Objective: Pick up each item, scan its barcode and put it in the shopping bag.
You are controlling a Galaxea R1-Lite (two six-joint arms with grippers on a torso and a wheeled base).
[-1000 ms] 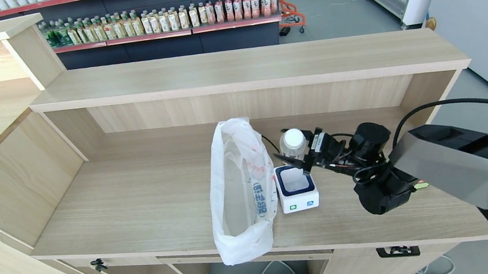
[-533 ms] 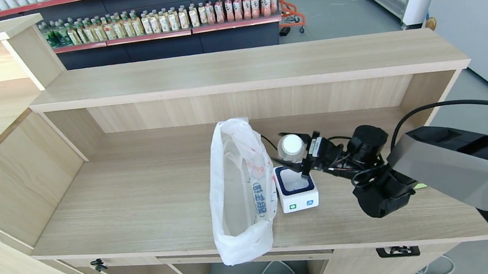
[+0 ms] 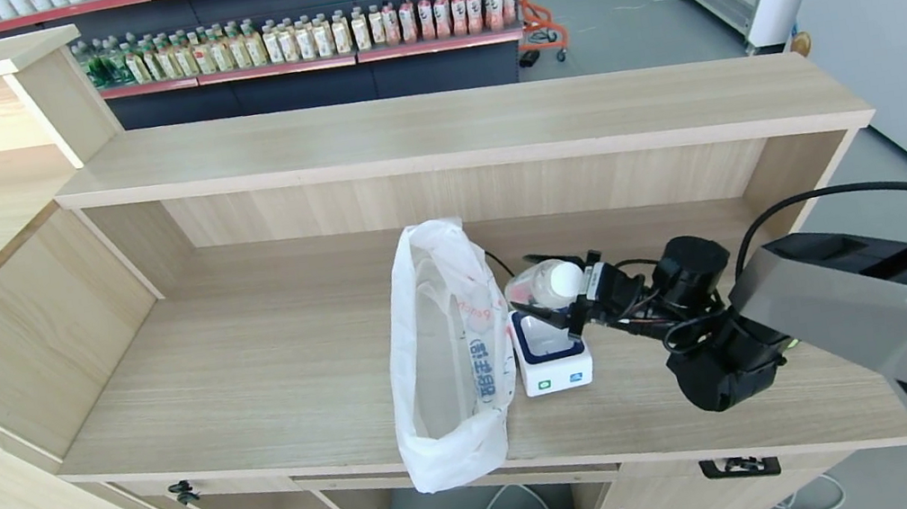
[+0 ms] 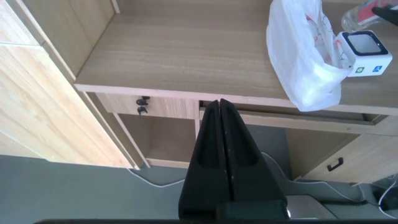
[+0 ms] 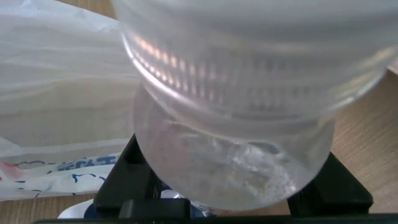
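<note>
Wood counter (image 3: 253,368) w/ shopping bag (image 3: 442,356) on it, scanner (image 3: 553,357) just beside.

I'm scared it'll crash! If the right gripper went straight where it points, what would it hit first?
Probably the shopping bag, just beyond the bottle in the right gripper, though depth is unclear.

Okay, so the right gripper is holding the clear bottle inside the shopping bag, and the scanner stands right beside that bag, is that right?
Not quite. The right gripper holds the clear bottle above the scanner, not inside the shopping bag; the head view shows this. The scanner does stand right beside the bag.
</note>
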